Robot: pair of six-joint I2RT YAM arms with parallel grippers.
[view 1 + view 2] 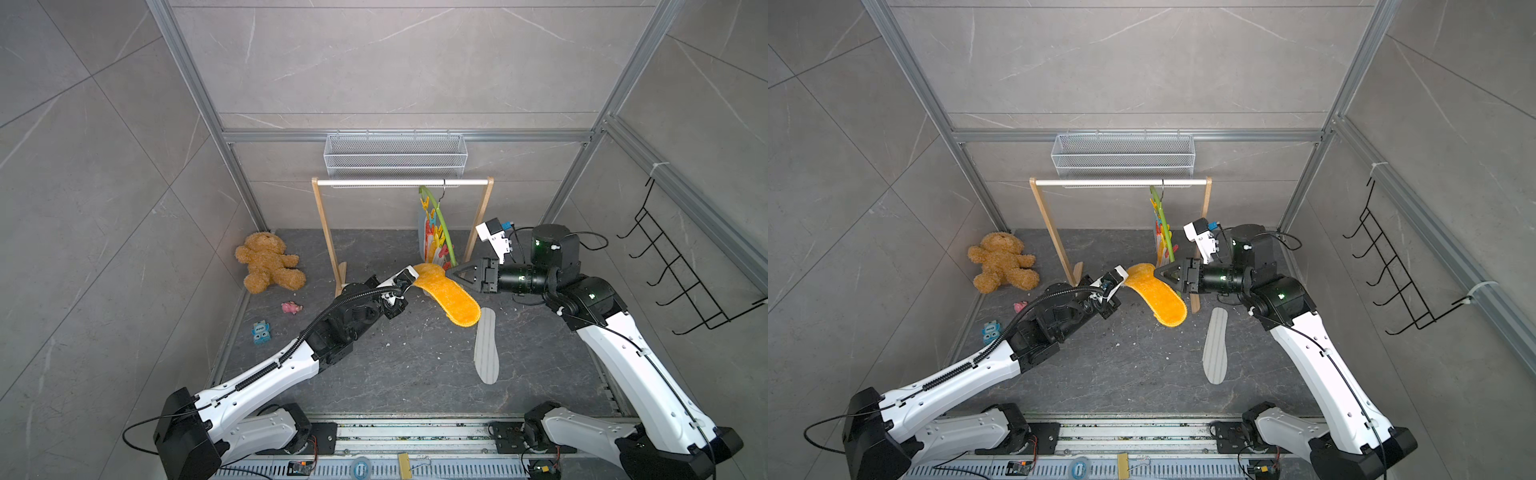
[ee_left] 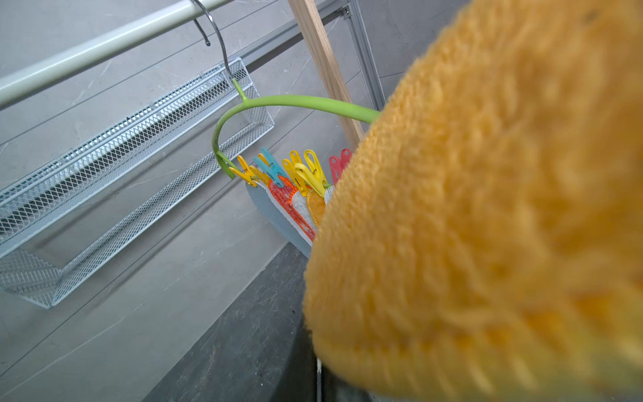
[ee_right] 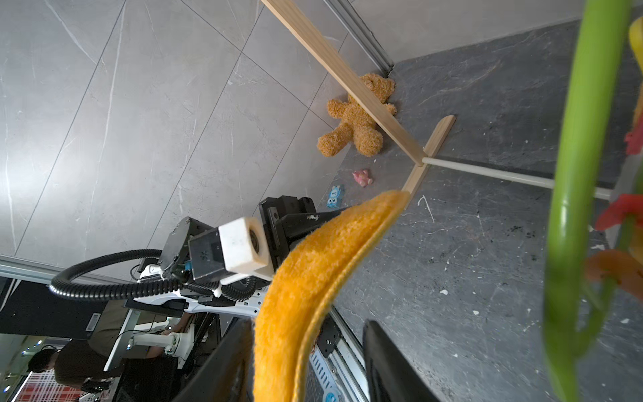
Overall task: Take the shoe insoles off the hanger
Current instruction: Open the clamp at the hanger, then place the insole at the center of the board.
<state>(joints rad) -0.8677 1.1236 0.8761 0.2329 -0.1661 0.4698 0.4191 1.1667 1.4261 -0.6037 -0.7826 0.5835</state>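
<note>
In both top views the left end effector (image 1: 409, 277) is clamped tight on one end of the orange insole (image 1: 451, 299), holding it clear of the table (image 1: 374, 382). The right end effector (image 1: 451, 273) meets the same insole partway along. One grey striped insole (image 1: 486, 349) lies flat on the table, well apart from three toys: a teddy bear (image 1: 268, 268), a pink toy (image 1: 291, 307) and a blue toy (image 1: 261, 332). One green hanger (image 1: 444, 226) hangs from the rail (image 1: 374, 183), just behind the orange insole. In the left wrist view the orange insole fills most of the frame; beyond it four clipped insoles (image 2: 288, 202) hang under coloured clips (image 2: 309, 170). In the right wrist view the right end effector's two fingers (image 3: 389, 369) stand apart on either side of the orange insole, one with a clear gap.
</note>
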